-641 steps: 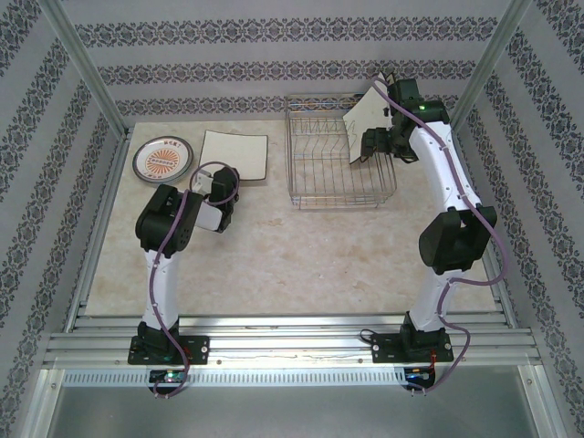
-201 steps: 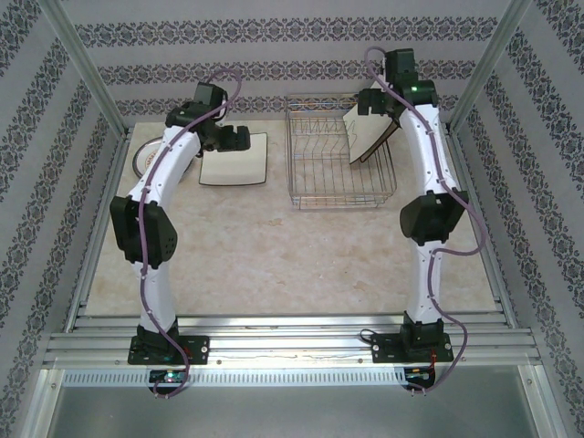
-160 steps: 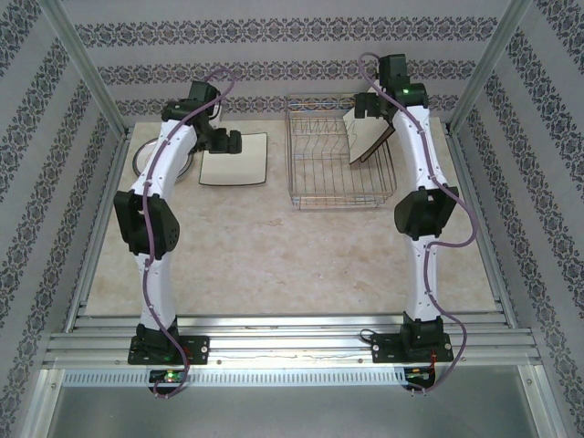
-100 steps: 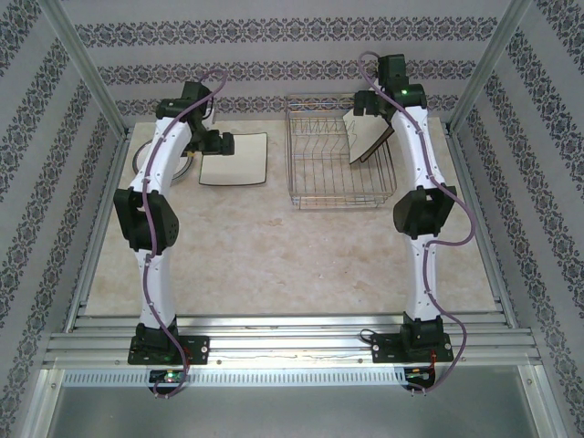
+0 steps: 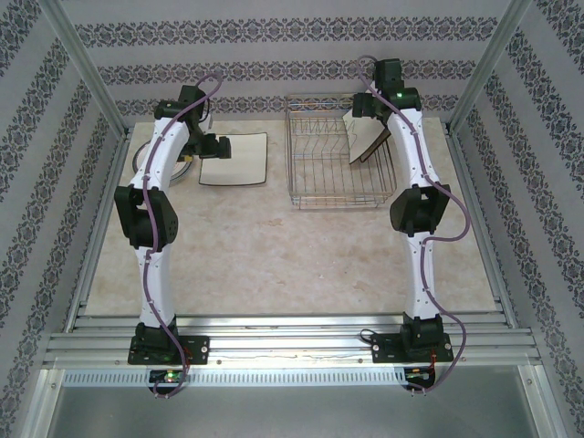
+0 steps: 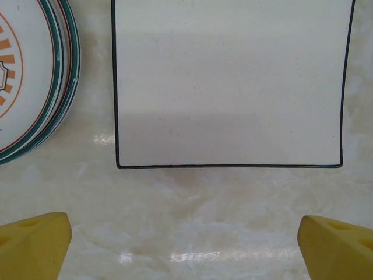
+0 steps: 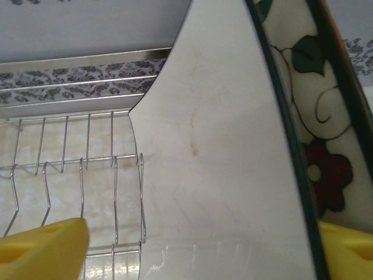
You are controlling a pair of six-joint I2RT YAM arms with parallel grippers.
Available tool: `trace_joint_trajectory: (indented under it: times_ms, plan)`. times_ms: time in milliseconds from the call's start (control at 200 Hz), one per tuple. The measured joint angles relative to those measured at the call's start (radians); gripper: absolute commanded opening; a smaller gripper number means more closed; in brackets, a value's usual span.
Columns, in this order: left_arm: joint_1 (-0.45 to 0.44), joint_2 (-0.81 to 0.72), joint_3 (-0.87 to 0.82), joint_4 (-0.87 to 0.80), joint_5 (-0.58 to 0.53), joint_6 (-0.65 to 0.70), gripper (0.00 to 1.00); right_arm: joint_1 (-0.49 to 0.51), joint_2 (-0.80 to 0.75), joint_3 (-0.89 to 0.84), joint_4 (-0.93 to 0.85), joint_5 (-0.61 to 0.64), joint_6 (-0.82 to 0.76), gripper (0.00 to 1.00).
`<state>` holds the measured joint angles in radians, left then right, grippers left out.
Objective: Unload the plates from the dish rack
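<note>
Two arms are entered first, nearest the viewer. The left arm (image 5: 149, 228) is raised well to the left of the dish rack (image 5: 339, 203), and the right arm (image 5: 418, 214) is raised just off the rack's right side. One pale marbled table (image 5: 274, 255) is spread beneath every item.

One left gripper (image 6: 186, 244) is held over the table, well left of the rack and pointed downward. Its yellow fingertips (image 6: 36, 245) are spread wide and released, with bare table top between them.

One square cream plate (image 5: 234, 158) with a dark edge is laid flat, plain surface up, to the left of the rack and apart from it. One stack of round plates (image 6: 26, 81), with green and red rims and an orange pattern, is laid farther left of the rack. It is just beside the square plate and not touching it.

One dish rack of silver wire with upright dividers is stood toward the far side of the table.

Two square plates are stood on edge in the rack's right half, toward its far end, leaning together. One is seen from its plain back (image 7: 221, 151), the other from its flower-printed face (image 7: 317, 146).

One right gripper (image 7: 195, 249) is set over these plates with a finger on either side of the plain one. A gap is seen between one fingertip (image 7: 44, 248) and the plain plate, so the claw is parted and not clamped.
</note>
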<state>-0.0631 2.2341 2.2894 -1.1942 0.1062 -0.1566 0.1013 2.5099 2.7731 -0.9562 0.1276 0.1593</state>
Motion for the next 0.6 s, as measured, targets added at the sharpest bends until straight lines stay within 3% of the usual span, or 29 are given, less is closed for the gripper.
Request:
trace_joint_trajectory:
  times_ms: [105,290,600]
  plan:
    - [0.000,0.000,0.000,0.000,-0.001,0.000,1.00,0.004,0.002,0.000,0.011,0.013,0.003,0.68]
    - [0.000,0.000,-0.010,0.001,-0.001,0.000,1.00,0.015,0.002,0.000,0.024,0.024,0.014,0.40]
    - [0.010,0.000,-0.036,0.002,-0.002,0.000,1.00,0.035,0.002,0.000,0.047,0.042,0.024,0.13]
